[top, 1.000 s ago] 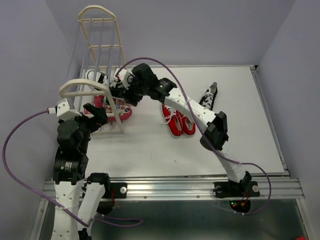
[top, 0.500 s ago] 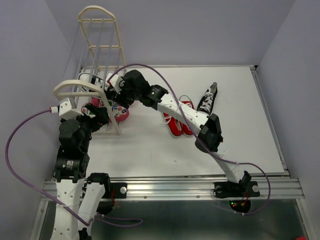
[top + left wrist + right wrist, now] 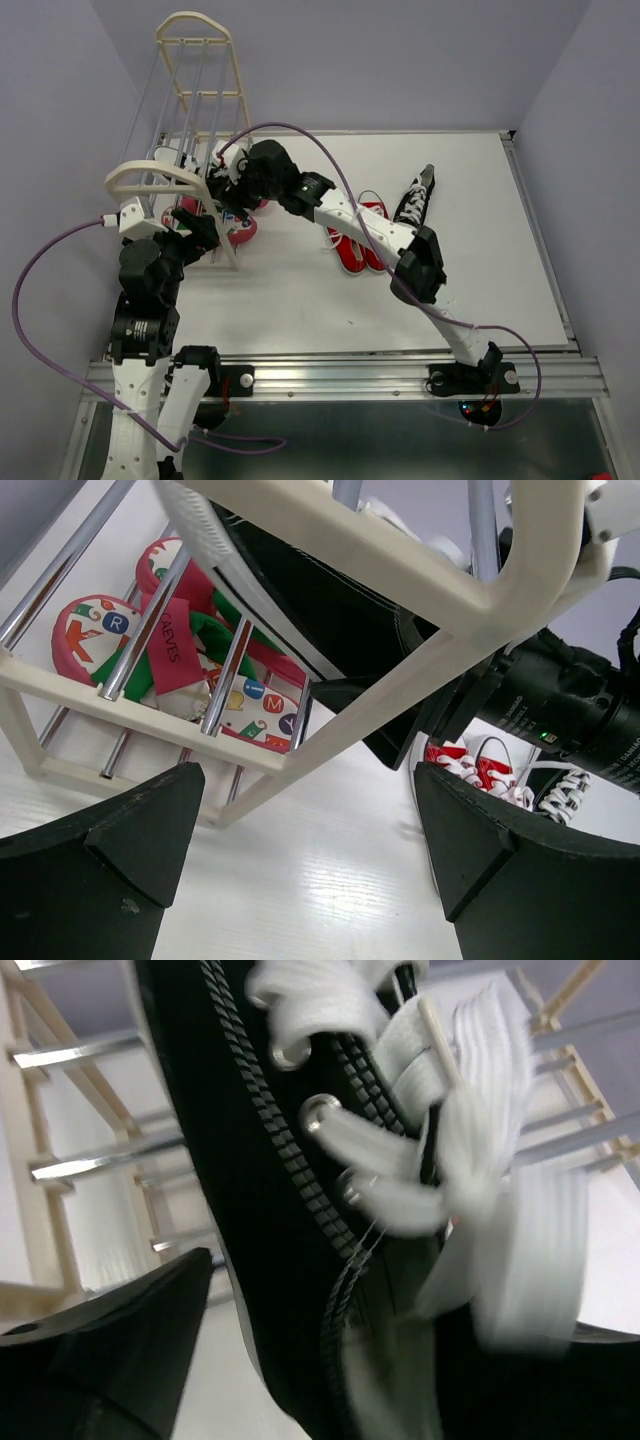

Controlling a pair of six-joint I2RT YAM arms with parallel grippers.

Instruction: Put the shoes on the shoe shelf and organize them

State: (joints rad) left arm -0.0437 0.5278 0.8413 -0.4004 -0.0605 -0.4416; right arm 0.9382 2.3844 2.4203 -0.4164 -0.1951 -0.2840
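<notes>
Two grippers work at the near end of the tall cream-coloured shoe shelf with arched end frames and thin grey metal rails point(image 3: 150, 178).

Right gripper point(image 3: 218, 182): reached in among the rails.
- Black sneaker with white laces and white sole point(image 3: 260, 1160) lies lengthwise between the jaws and fills the wrist view.
- Black flank faces one jaw; laces face the other.
- Silver eyelets, zigzag stitching down the flank; the white parts are blurred.
- One dark finger point(image 3: 100, 1360) sits just beside the flank, with a thin pale sliver showing between them.
- The opposite finger is lost behind the blurred laces, but the jaws are opening and have let go of the shoe.
- Rails show on both sides of the shoe, so it is inside the shelf. From the left wrist its dark bulk with a white edge sits above the tier with the flip-flops.

Left gripper point(image 3: 307, 775): jaws spread wide, nothing between them.
- Just beyond the jaws stands the shelf's cream end frame.
- Past the frame, low behind the rails, lie the red-pink patterned flip-flops with green straps point(image 3: 90, 630), flat and side by side.
- Right of the jaws, red sneakers with white laces point(image 3: 480, 770) sit on the white table point(image 3: 300, 900).

A lone black sneaker point(image 3: 418, 195) lies on the table just beyond the red pair, well apart from both grippers.
</notes>
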